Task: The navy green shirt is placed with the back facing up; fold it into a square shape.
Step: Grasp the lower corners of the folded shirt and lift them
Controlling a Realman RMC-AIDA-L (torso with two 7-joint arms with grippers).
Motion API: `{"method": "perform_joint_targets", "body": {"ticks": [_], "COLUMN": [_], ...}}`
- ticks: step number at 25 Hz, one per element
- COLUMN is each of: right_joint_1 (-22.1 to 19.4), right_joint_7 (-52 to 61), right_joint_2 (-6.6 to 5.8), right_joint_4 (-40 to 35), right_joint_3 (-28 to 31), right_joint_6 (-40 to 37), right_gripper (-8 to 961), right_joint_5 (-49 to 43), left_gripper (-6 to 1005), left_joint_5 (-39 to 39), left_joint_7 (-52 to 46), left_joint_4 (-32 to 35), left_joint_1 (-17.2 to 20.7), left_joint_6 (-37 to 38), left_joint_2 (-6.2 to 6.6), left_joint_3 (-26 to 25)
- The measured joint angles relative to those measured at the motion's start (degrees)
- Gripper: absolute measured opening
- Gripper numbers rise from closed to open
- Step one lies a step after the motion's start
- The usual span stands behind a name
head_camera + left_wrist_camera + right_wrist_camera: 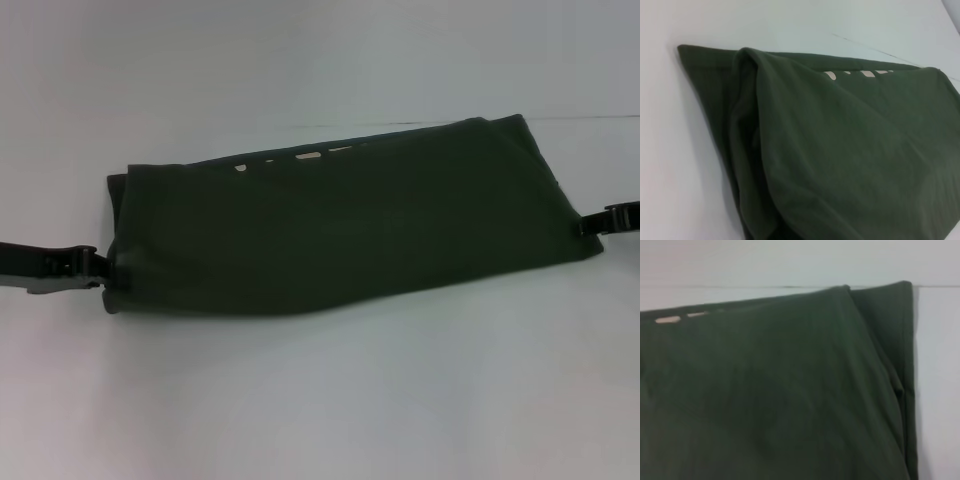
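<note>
shirt [340,235] lying on table [320,400] as a long folded band, near edge rounded, pale lettering peeking at far edge | soft, limp, light, likely sagging between holds | left gripper [98,270] and right gripper [585,227] meeting its short ends, left shut, right's closure impossible to tell | best holds: end corners, all layers

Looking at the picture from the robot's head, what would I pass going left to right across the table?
Left claw at the shirt's end → folded navy green shirt → right claw at the other end.
</note>
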Motion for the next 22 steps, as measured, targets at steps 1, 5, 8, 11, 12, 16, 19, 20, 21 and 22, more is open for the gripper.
{"method": "perform_joint_targets", "body": {"ticks": [1, 5, 8, 11, 12, 16, 19, 20, 21, 22], "right_joint_1": [0.12, 0.43, 0.52, 0.39, 0.35, 0.30, 0.30, 0.30, 0.31, 0.33], "right_joint_7": [0.22, 0.32, 0.34, 0.31, 0.23, -0.11, -0.17, -0.18, -0.19, -0.19], "right_joint_2": [0.08, 0.30, 0.43, 0.55, 0.62, 1.05, 1.29, 1.35, 1.40, 1.45], "right_joint_4": [0.70, 2.70, 3.41, 3.47, 3.47, 3.50, 3.56, 3.62, 3.77, 4.09], "right_joint_3": [-0.55, -1.86, -2.42, -2.52, -2.54, -2.70, -2.94, -3.08, -3.24, -3.42], "right_joint_6": [0.93, 3.75, 5.33, 6.19, 6.46, 7.55, 8.21, 8.41, 8.76, 9.19], "right_gripper": [392, 480, 545, 586, 599, 612, 610, 610, 610, 609], "right_joint_5": [-0.36, -0.56, -0.72, -0.74, -0.75, -0.78, -0.89, -0.94, -0.96, -0.99], "left_gripper": [12, 13, 13, 13, 13, 14, 14, 14, 14, 14], "left_joint_5": [-0.12, -0.42, -0.43, -0.42, -0.43, -0.49, -0.52, -0.52, -0.52, -0.52], "left_joint_7": [0.03, 0.12, 0.11, 0.11, 0.11, 0.16, 0.17, 0.18, 0.18, 0.18], "left_joint_4": [-0.02, -0.03, -0.03, -0.03, -0.03, -0.18, -0.36, -0.37, -0.38, -0.38], "left_joint_1": [0.07, 0.20, 0.22, 0.23, 0.23, 0.22, 0.06, 0.04, 0.00, -0.02], "left_joint_6": [-0.04, -0.09, -0.10, -0.10, -0.09, -0.09, -0.09, -0.09, -0.09, -0.09], "left_joint_2": [0.00, -0.01, -0.01, -0.01, -0.01, -0.01, -0.01, -0.01, -0.01, -0.01], "left_joint_3": [0.00, 0.00, 0.00, 0.00, 0.00, 0.00, 0.00, 0.00, 0.00, 0.00]}}
